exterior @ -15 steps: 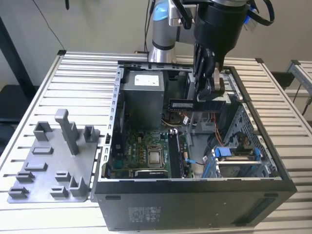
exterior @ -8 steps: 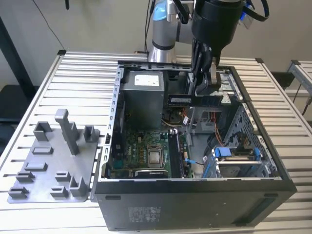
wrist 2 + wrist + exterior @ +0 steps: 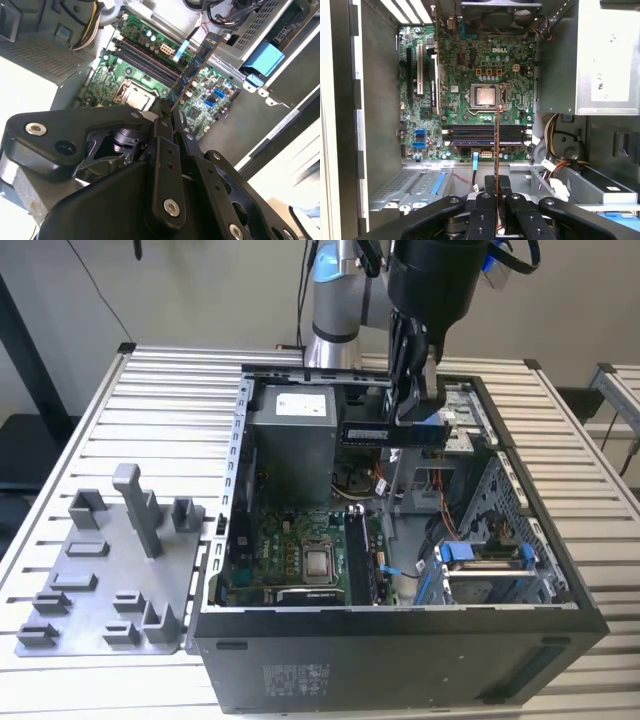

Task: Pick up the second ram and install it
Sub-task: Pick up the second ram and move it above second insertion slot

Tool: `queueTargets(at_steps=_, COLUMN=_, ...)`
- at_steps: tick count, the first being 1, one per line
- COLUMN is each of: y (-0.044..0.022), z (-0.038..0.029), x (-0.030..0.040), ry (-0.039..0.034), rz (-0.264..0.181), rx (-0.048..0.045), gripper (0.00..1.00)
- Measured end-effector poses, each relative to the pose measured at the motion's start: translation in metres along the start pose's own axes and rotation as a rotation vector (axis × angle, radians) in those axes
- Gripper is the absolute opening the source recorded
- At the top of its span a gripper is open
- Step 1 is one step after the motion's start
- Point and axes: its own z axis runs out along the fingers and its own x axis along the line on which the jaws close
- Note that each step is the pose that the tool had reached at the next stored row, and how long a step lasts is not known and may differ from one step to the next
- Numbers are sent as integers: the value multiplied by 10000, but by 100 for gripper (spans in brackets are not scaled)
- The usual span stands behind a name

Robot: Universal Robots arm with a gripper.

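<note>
The second ram (image 3: pixel 385 434), a long dark stick with small chips, hangs level above the open computer case, with my gripper (image 3: pixel 412 420) shut near its middle. In the second wrist view the ram (image 3: pixel 196 64) sticks out from the gripper (image 3: pixel 166 114) over the green motherboard (image 3: pixel 130 75). The first wrist view shows the ram (image 3: pixel 497 145) edge-on as a thin line running out of the gripper (image 3: pixel 497 186). That line crosses the long black memory slots (image 3: pixel 470 135) on the motherboard (image 3: pixel 460 65). The ram is well above the slots and touches nothing else.
The case's walls (image 3: pixel 400 612) ring the motherboard (image 3: pixel 290 550). Inside are a grey power supply (image 3: pixel 290 440), a drive cage with blue tabs (image 3: pixel 485 558) and loose cables (image 3: pixel 360 485). A grey fixture tray with upright posts (image 3: pixel 110 570) lies at the exterior view's left on the slatted table (image 3: pixel 170 390).
</note>
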Motion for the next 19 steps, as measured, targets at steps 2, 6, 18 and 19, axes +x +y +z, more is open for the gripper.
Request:
queueTargets(at_steps=2, y=5, z=1, x=-42, ry=0, rz=0, rx=0, gripper=14)
queueTargets(at_steps=6, y=16, z=4, x=-131, ry=-1, rz=0, rx=0, gripper=14)
queueTargets(at_steps=18, y=48, z=13, x=-415, ry=0, rz=0, rx=0, gripper=14)
queueTargets(at_steps=19, y=49, z=14, x=-432, ry=0, rz=0, rx=0, gripper=14)
